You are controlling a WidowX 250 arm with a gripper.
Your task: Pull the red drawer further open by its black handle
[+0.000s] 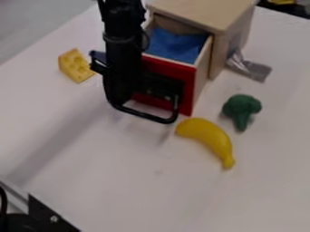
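Gripper [148, 86] at red drawer [188, 84] front, can't tell if clenched or released; drawer partly out of wooden box [221, 50]; best moved straight along its slide, force centred, no twisting.

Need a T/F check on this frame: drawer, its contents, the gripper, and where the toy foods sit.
1. The drawer is partly pulled out. True.
2. The blue cloth lies outside the drawer. False: it lies inside.
3. The gripper is at the drawer's red front. True.
4. The banana touches the yellow cheese wedge. False: they are well apart, on opposite sides of the gripper.
5. The green broccoli lies nearer the banana than the cheese wedge does. True.
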